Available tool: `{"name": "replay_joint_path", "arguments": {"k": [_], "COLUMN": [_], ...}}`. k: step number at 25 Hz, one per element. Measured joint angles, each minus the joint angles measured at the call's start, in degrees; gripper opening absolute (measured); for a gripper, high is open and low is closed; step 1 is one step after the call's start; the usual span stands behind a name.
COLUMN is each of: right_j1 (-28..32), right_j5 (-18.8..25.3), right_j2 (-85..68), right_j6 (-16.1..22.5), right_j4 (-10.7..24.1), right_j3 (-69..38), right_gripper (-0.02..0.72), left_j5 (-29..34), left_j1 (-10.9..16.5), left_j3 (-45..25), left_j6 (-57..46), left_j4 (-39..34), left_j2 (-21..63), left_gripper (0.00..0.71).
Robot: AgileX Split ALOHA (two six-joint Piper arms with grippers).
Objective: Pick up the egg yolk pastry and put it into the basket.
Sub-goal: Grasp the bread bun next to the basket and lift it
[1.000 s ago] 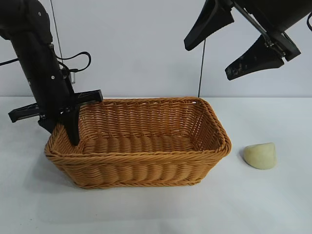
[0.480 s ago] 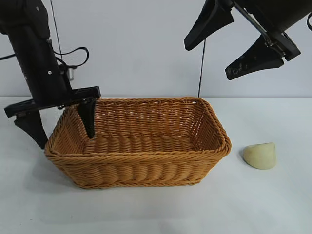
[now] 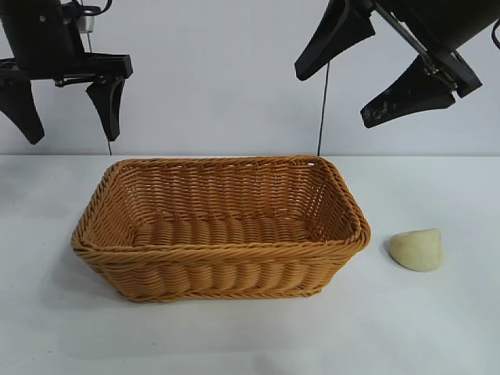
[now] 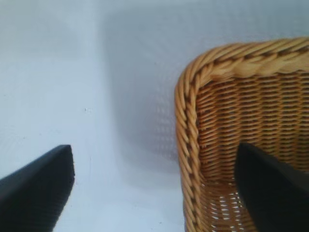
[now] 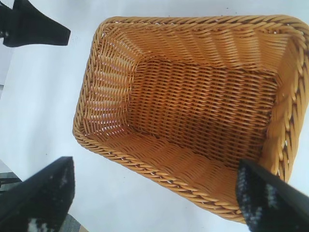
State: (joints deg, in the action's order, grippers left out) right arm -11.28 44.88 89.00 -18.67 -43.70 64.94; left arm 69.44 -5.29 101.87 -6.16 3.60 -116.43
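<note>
The egg yolk pastry [image 3: 417, 250], a pale cream dome, lies on the white table just right of the basket [image 3: 219, 248], apart from it. No wrist view shows the pastry. The orange-brown wicker basket holds nothing. My left gripper [image 3: 69, 137] hangs open high above the basket's left end, empty; its wrist view looks down on a basket corner [image 4: 193, 96] between its spread fingers [image 4: 36, 191]. My right gripper [image 3: 334, 98] is open and empty, high over the basket's right end, up and left of the pastry. Its wrist view shows the basket's bare inside [image 5: 203, 116].
A white tabletop [image 3: 437, 328] surrounds the basket, backed by a pale wall. Thin cables hang behind each arm. One finger of the left gripper [image 5: 34, 29] shows in the right wrist view, beyond the basket's far end.
My left gripper, which straddled the basket's left wall, has risen well above the rim, still open. The right arm, the basket and the pastry have not moved.
</note>
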Motion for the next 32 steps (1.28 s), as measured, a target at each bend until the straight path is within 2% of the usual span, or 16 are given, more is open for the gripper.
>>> {"name": "replay_joint_path", "arguments": {"k": [3, 5, 12, 19, 32], "right_j1": [0.0, 0.0, 0.0, 0.0, 0.0], "right_j5": [0.0, 0.0, 0.3, 0.4, 1.3], "right_j2": [0.0, 0.0, 0.0, 0.0, 0.0], "right_j6": [0.0, 0.0, 0.0, 0.0, 0.0], "right_j4": [0.0, 0.0, 0.0, 0.2, 0.4], "right_j3": [0.0, 0.0, 0.0, 0.0, 0.0], "right_gripper": [0.624, 0.624, 0.624, 0.624, 0.624], "left_j5": [0.0, 0.0, -0.1, -0.1, 0.2], "left_j1": [3.6, 4.9, 5.3, 5.3, 5.3], "left_j3": [0.0, 0.0, -4.7, -20.8, -54.8], "left_j6": [1.2, 1.4, 2.5, 4.6, 5.8], "left_j4": [-0.4, -0.5, -0.5, -0.5, -0.5], "left_j2": [0.0, 0.1, 5.4, 22.0, 63.0], "left_gripper": [0.695, 0.695, 0.695, 0.695, 0.695]}}
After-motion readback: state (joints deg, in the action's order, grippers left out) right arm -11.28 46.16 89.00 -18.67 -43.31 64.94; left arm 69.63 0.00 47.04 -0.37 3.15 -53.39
